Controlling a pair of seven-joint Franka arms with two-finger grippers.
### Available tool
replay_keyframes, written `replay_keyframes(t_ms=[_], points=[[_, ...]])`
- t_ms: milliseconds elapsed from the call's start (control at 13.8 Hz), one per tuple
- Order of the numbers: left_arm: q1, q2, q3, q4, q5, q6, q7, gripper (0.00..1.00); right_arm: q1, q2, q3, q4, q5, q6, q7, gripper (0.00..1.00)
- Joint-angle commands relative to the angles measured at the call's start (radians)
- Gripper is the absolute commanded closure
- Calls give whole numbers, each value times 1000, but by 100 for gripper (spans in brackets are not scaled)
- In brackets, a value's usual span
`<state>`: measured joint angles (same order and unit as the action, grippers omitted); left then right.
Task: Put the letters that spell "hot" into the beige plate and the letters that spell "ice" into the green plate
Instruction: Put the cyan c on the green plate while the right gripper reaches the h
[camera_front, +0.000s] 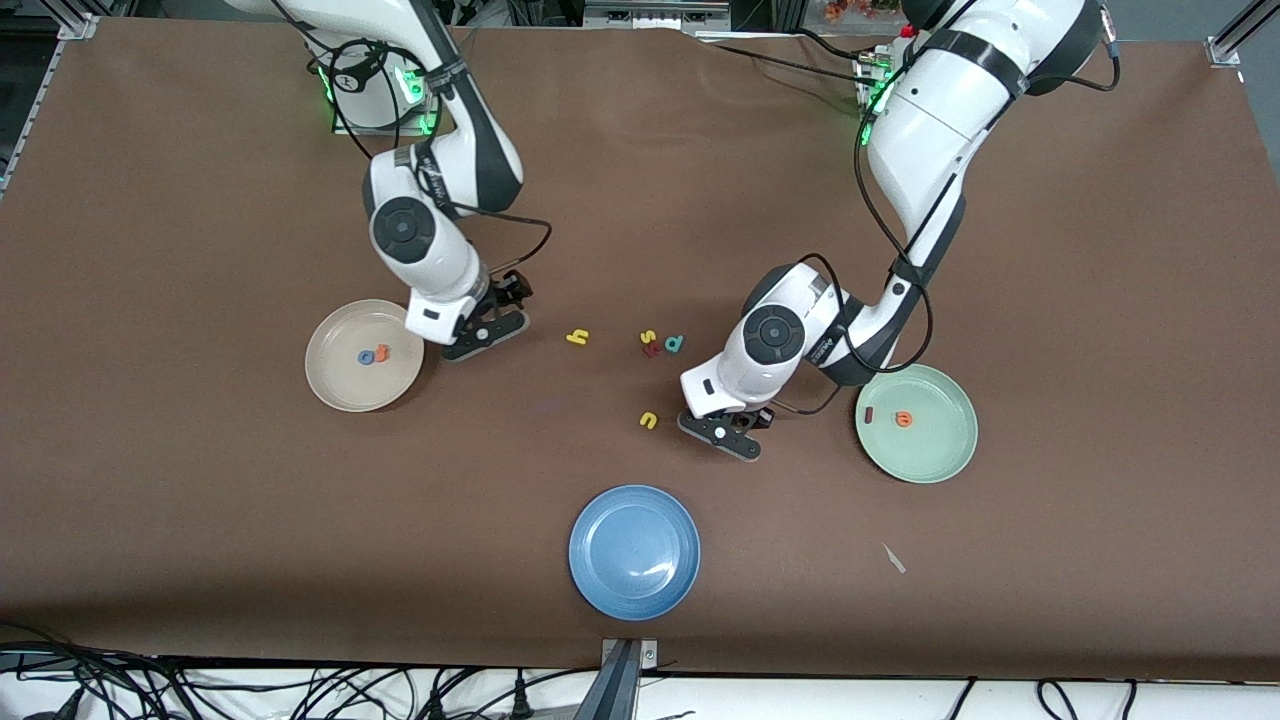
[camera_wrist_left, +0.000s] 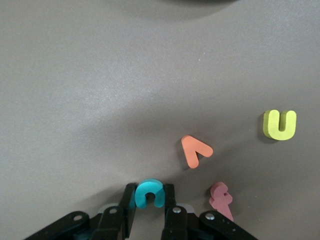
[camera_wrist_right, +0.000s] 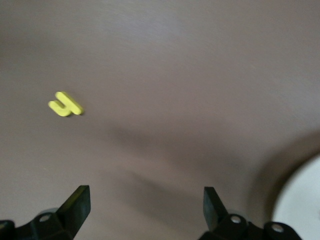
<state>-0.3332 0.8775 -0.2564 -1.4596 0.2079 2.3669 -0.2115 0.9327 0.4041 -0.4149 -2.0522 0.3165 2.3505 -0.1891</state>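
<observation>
Between plates, left gripper (camera_wrist_left: 149, 210) clamping teal "c" (camera_wrist_left: 148, 193); right gripper (camera_wrist_right: 145, 205) spread

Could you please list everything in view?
beige plate: one, cream, right arm's end
green plate: one, mint, left arm's end
blue plate: one, blue, nearest the front camera
blue o, orange t: two, in the beige plate
dark red i, orange e: two, in the green plate
loose letters: seven, yellow h, yellow u, orange v, pink t, teal d, another yellow one, a dark red one, mid-table
teal c: one, in the left tool
right tool: one, black, open, beside the beige plate
left tool: one, black, over mid-table, holding the teal c
</observation>
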Motion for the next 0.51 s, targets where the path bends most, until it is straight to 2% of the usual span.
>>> replay_keyframes(t_ms=[0, 145, 434], points=[[2, 6, 5, 22, 41, 0, -9, 100, 18, 48, 8, 7, -16, 90, -110, 0], [34, -20, 3, 21, 42, -29, -3, 100, 29, 61, 28, 13, -16, 115, -179, 0], [86, -98, -3, 18, 42, -207, 3, 100, 32, 136, 82, 86, -11, 145, -216, 0]])
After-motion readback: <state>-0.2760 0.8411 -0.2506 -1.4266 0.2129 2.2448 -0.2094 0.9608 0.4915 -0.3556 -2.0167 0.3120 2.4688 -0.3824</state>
